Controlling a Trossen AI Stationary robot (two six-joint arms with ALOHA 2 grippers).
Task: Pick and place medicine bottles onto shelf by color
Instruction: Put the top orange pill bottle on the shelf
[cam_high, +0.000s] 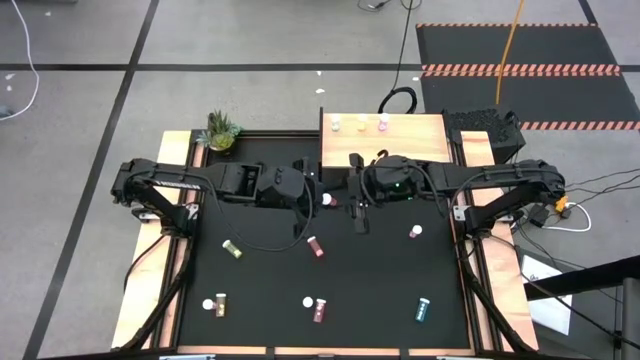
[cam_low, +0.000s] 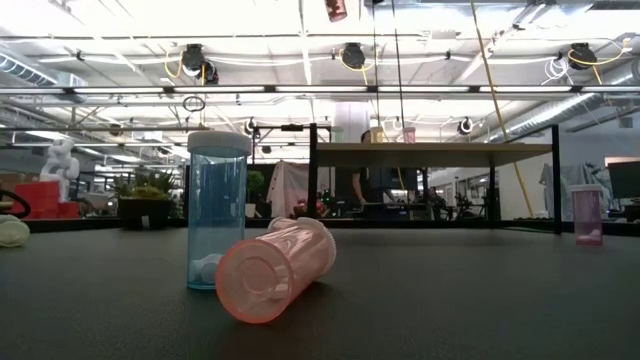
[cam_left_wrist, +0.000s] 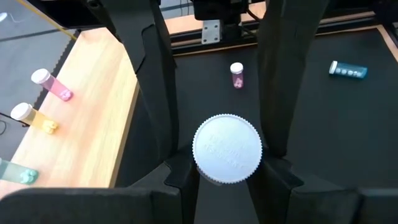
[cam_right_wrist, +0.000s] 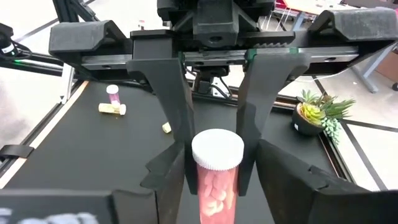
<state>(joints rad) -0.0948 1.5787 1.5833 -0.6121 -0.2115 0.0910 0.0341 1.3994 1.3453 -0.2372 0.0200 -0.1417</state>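
Bottle (cam_right_wrist: 216, 177), pink, white-capped, between right gripper's (cam_right_wrist: 214, 168) closing fingers, left gripper (cam_left_wrist: 227, 149) likewise gripping it.

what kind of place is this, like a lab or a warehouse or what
Probably a robotics lab in an open industrial hall: two dark arms work at a black table, cables trail over a grey floor with striped hazard tape, and exposed ceiling pipes run overhead.

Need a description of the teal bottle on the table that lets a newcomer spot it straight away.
Start at the black tabletop and go to the edge opposite the pale wood shelf, on the right arm's side. The teal bottle lies apart there, white cap on. It is the only teal one lying on the tabletop; the others lying there are pink, red or yellow.
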